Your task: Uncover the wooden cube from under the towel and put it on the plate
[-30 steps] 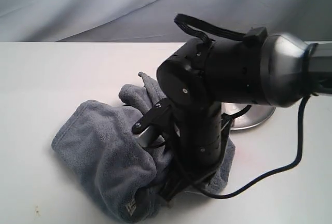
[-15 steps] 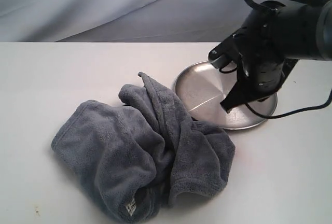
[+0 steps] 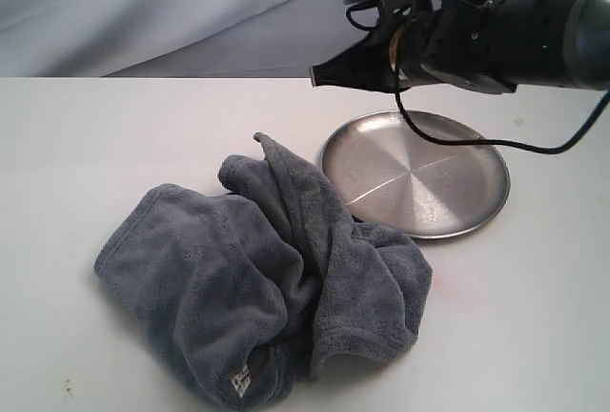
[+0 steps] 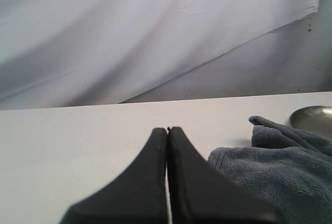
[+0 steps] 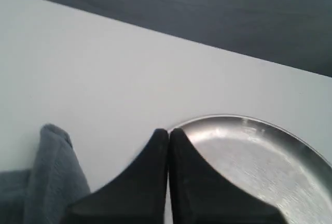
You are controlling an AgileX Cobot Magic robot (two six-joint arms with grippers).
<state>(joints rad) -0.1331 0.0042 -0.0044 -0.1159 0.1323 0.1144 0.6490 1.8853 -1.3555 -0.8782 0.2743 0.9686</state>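
Exterior view: one towel (image 3: 238,288); one plate (image 3: 419,178)

Probably a lab test bench: bare white table (image 3: 95,135), draped pale backdrop cloth (image 3: 143,11) behind.

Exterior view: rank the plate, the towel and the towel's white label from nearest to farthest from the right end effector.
From the right end effector:
1. Plate: just below it, on the right side of the table.
2. Towel: down and to the left, bunched in the middle.
3. White label: on the towel's front edge, farthest.
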